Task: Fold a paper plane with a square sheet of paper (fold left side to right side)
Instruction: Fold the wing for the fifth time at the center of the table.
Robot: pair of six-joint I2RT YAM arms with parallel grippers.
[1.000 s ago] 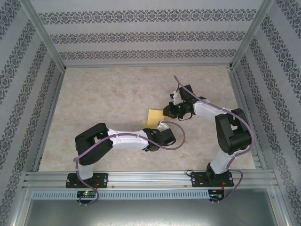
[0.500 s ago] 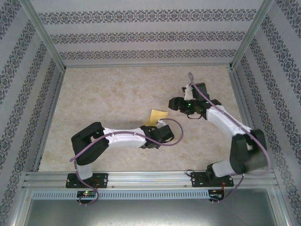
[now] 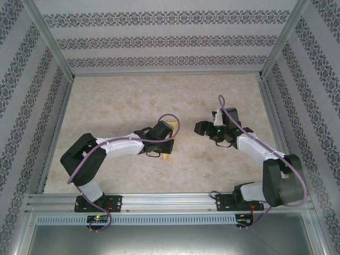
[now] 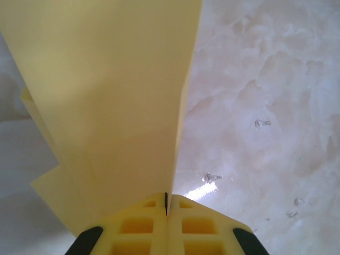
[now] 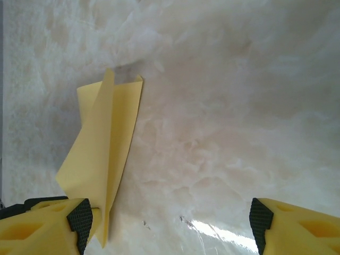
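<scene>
Currently my left hand [image 4: 166,204] pinches the part-folded yellow paper sheet [image 4: 106,79] at the middle of the surface [image 3: 122,106], my right hand [image 5: 164,226] spread nearby, so loose layers could spring open and skew the crease.

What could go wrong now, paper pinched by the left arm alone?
1. The left fingers are shut on one end of the paper; the thin sheet could slip or tear if tugged.
2. The right fingers stand open, off the paper, so its free end could flop or twist.
3. Its layers look splayed in the right wrist view; the fold may spring open.
</scene>
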